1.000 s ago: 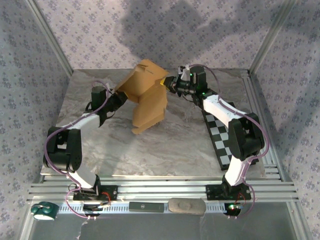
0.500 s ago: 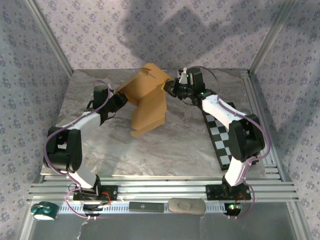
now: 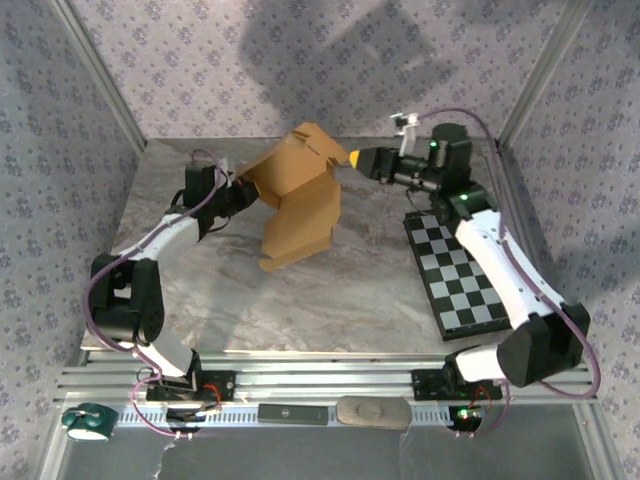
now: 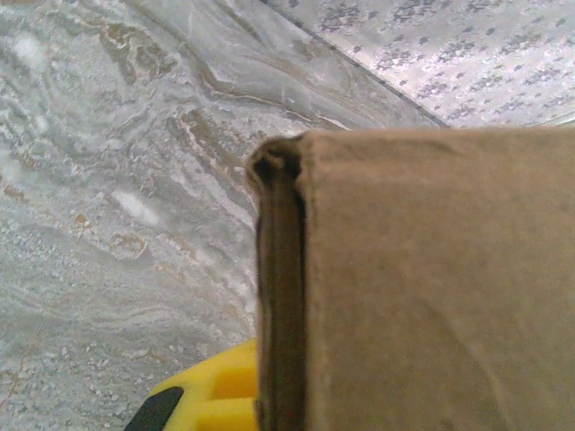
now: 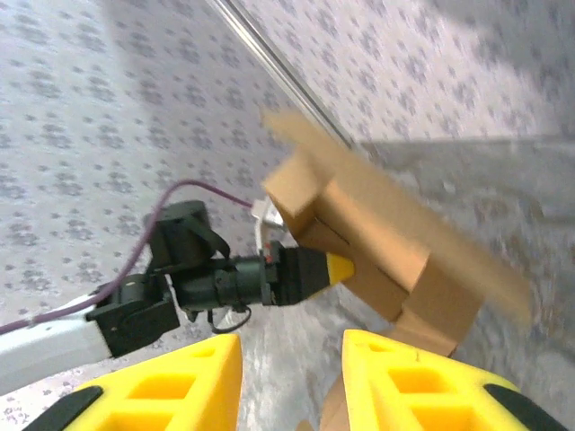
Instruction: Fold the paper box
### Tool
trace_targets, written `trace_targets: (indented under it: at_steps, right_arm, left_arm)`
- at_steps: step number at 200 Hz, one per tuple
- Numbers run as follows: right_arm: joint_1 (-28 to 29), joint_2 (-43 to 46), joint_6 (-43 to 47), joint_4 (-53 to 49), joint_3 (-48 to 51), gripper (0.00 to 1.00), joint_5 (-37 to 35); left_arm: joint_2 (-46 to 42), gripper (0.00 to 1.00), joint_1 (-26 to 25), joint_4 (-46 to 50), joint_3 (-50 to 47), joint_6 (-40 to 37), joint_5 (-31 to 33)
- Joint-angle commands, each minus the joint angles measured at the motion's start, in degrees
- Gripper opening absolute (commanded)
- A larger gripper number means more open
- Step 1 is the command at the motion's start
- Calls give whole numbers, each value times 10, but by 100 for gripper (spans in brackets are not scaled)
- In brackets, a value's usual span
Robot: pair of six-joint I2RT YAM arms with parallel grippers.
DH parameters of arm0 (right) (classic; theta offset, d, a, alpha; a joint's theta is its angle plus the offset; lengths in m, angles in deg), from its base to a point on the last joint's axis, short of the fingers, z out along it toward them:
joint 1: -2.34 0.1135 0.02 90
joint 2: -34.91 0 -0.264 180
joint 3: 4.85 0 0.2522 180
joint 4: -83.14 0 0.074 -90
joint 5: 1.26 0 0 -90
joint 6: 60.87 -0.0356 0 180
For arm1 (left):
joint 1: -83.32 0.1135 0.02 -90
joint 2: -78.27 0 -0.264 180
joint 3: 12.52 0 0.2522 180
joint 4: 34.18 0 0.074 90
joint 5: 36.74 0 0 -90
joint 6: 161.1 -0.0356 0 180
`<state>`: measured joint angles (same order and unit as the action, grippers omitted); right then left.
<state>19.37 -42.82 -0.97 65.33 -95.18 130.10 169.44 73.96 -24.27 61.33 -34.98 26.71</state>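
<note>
The paper box [image 3: 297, 200] is a tan cardboard piece, partly folded and held tilted above the marble table [image 3: 330, 300] at the back middle. My left gripper [image 3: 240, 190] is shut on its left edge. In the left wrist view the folded cardboard edge [image 4: 280, 296] runs between the jaws, with one yellow finger [image 4: 211, 395] showing beside it. My right gripper [image 3: 354, 159] stands open just right of the box's upper corner. In the right wrist view its yellow fingers [image 5: 171, 386] are spread apart facing the box [image 5: 377, 233] and the left gripper [image 5: 337, 267].
A black-and-white checkered board [image 3: 460, 270] lies on the table at the right, under the right arm. Metal frame posts [image 3: 100, 75] and patterned walls close in the back and sides. A green tape roll [image 3: 85, 423] sits at the front left.
The right gripper has let go of the box's right edge, opened, and drawn back to the right with its arm stretched out. The left gripper has kept its hold; the box shifted slightly.
</note>
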Motion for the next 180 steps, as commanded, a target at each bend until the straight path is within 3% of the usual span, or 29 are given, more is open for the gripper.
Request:
trace_targets:
  at_steps: [1,27,45,75,108,128,180]
  right_arm:
    - [-13,-18,80,-64,-25,39,54]
    - [-57,-54,108,-84,-54,40,87]
    - [-75,-74,193,-139,-83,40,130]
    - [-81,-114,299,-227,-135,45,233]
    - [-71,-167,339,-288,-181,47,287]
    - [-45,-188,393,-364,-216,50,259]
    - [-28,-206,411,-380,-227,51,222]
  left_arm:
    - [-4,0,5,36,28,-48,-35]
    - [6,0,5,51,38,-86,-62]
    - [21,0,4,80,57,-125,-91]
    - [45,0,3,88,67,-156,-132]
    - [61,0,-7,84,74,-169,-150]
    - [66,0,-11,81,80,-175,-160]
    - [76,0,-22,97,98,-183,-162]
